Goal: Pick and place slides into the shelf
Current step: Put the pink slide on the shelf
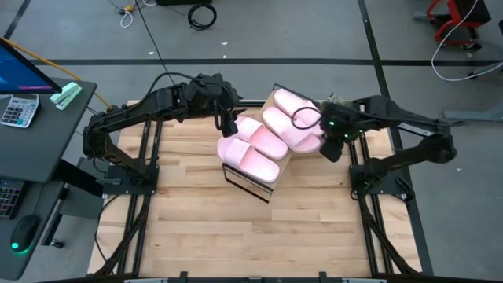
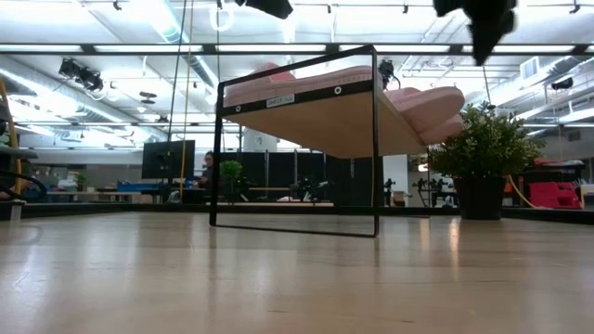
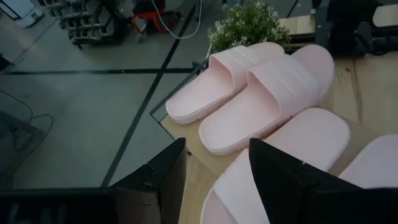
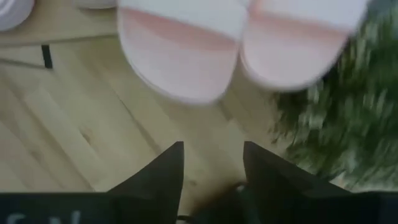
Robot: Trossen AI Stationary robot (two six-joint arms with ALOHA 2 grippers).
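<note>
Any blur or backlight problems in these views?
Right wrist view: slides and plant smeared by blur. Low view: bright ceiling lights backlight the shelf; the arms overhead are silhouettes. Left wrist view: slides sharp, its fingers soft. High view: even and clear.

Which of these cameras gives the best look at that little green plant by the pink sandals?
The low view: the plant stands whole there, leaves and dark pot, behind the shelf. The left wrist view shows only its leafy top beyond the slides. The right wrist view catches blurred foliage. In the high view it is a small tuft mostly hidden by the right arm.
</note>
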